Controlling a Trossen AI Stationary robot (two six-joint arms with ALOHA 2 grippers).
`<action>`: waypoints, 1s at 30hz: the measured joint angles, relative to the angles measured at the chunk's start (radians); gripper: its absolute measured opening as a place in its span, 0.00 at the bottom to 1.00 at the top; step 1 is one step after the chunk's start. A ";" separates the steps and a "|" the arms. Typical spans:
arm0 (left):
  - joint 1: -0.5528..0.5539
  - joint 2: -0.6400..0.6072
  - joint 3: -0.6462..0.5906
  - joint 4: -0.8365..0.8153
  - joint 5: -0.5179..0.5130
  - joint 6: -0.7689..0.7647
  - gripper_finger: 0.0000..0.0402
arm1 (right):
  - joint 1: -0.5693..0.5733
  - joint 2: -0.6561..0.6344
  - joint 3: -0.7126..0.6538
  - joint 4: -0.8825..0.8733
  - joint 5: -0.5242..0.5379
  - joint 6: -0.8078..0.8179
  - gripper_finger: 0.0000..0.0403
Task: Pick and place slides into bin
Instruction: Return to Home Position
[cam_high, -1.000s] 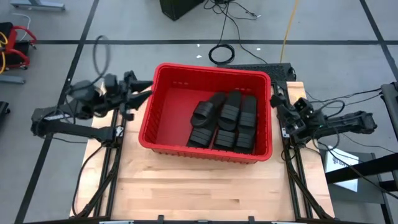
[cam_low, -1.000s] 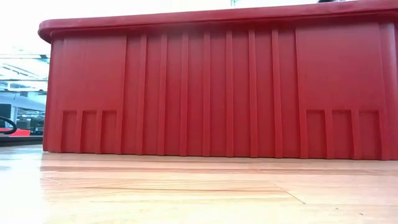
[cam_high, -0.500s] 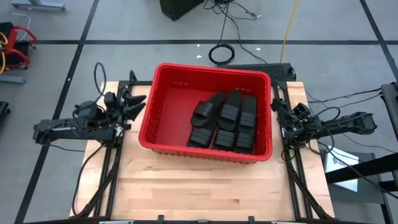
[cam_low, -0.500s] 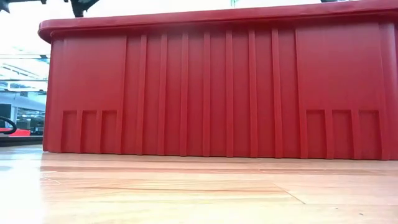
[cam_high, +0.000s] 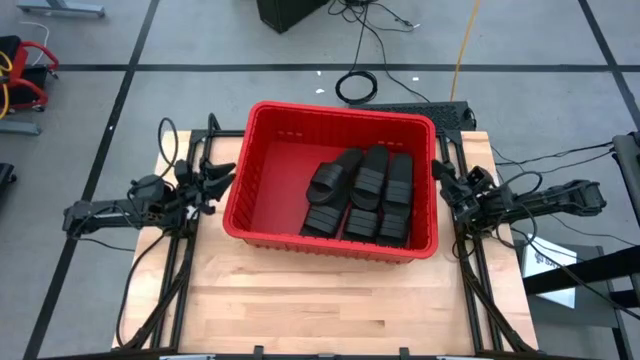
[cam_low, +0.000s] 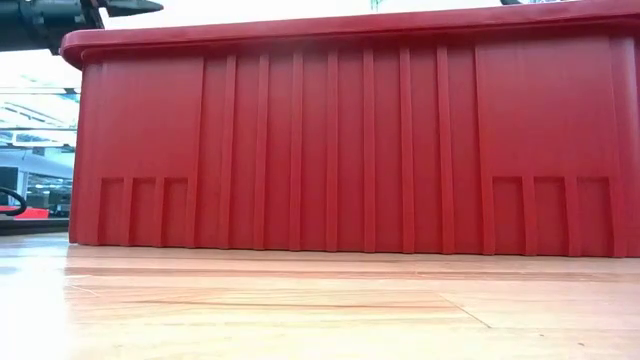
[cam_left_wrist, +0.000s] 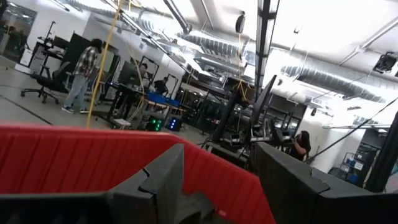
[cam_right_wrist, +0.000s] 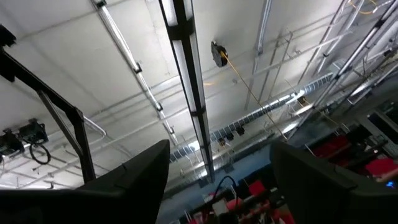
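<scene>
Both the left gripper (cam_high: 220, 176) and right gripper (cam_high: 443, 180) hang open beside the big red plastic bin (cam_high: 335, 109) and might bump it.

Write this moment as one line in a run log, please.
slides: in red bin | left gripper: open, left of bin | right gripper: open, right of bin
</scene>
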 joint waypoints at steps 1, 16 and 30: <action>0.000 -0.008 -0.017 0.001 0.000 -0.004 0.49 | 0.000 -0.001 0.000 -0.019 0.000 0.007 0.66; -0.004 -0.042 -0.183 -0.023 0.039 0.024 0.49 | 0.000 0.000 -0.001 -0.382 0.000 -0.055 0.66; -0.015 -0.034 -0.193 0.103 0.003 0.186 0.49 | 0.000 0.002 -0.002 -0.437 -0.005 -0.089 0.66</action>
